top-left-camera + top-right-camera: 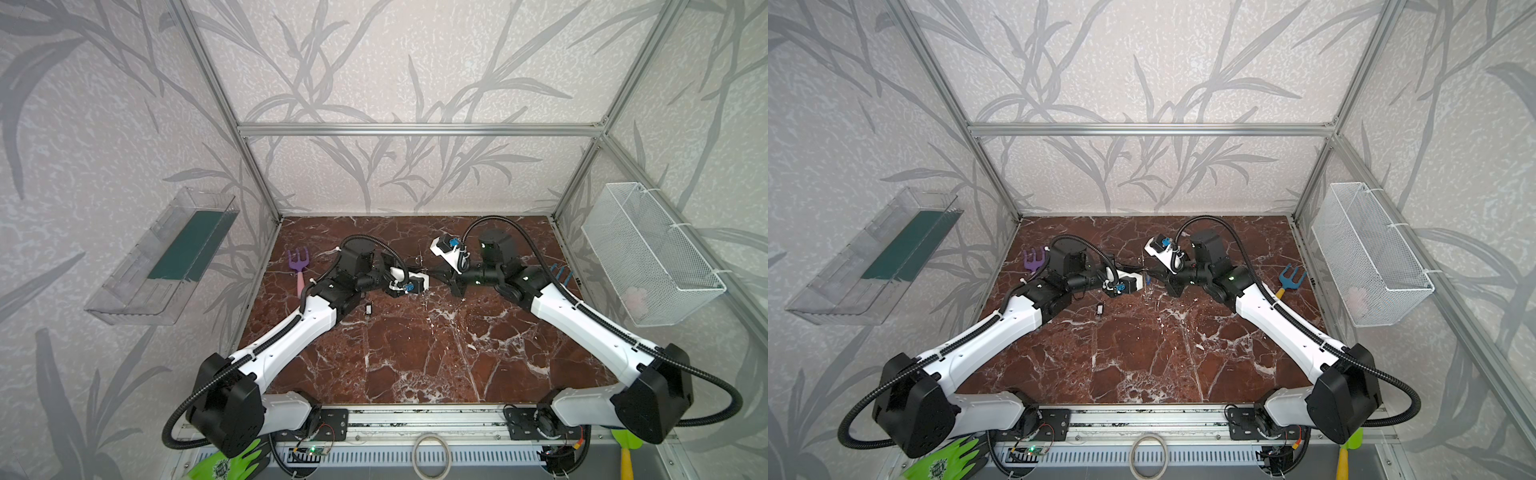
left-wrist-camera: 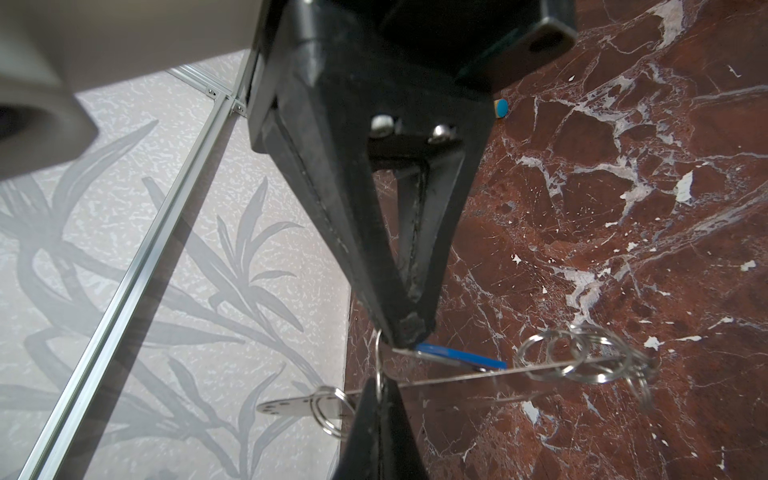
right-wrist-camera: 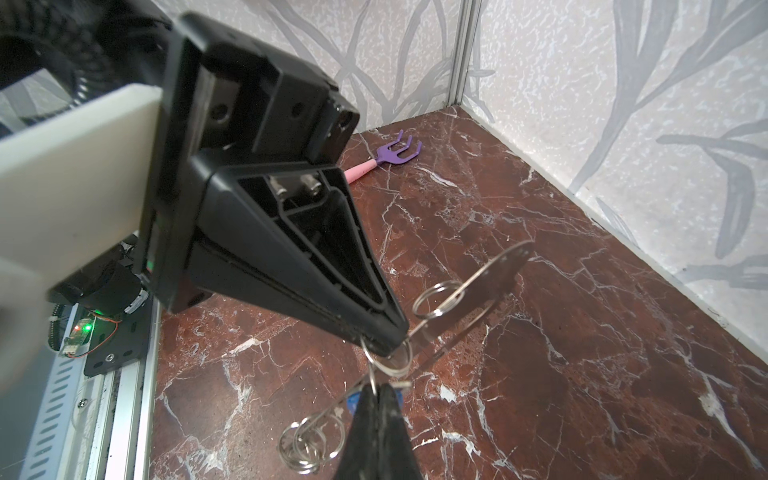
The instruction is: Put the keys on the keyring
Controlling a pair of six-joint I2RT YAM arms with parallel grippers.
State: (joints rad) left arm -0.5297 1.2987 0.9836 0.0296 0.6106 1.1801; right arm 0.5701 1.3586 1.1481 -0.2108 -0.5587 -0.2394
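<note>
- Left gripper: jaws together, clamped on wire loop of flat grey metal keyring plate.
- Right gripper: jaws together, pinching silver key with blue rectangular plastic tag; plate tilted, held above red marble table between the arms.
- Wrist views only: plate's wire loops.
- Top views only: tiny key with black-and-white head lying on table by left arm.
</note>
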